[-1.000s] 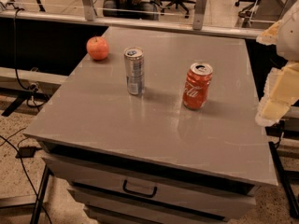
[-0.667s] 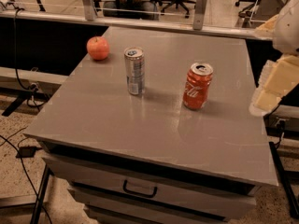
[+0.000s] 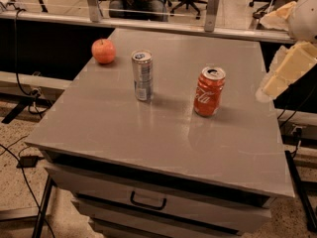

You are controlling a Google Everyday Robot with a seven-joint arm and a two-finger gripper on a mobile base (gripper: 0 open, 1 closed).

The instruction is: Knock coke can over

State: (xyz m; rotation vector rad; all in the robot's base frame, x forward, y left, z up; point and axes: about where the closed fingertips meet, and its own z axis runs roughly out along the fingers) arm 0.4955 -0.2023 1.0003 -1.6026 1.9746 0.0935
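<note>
Red coke can (image 3: 209, 91) (upright, silver-topped), gripper (image 3: 270, 86) at right

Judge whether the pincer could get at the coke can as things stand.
Probably yes: the pincer hangs off the right edge of the table, and nothing stands between it and the upright coke can.

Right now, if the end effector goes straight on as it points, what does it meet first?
The cream end effector, at the right, points down and left. Probably the grey table top comes first, beside the red-orange aluminium coke can; depth is unclear.
</note>
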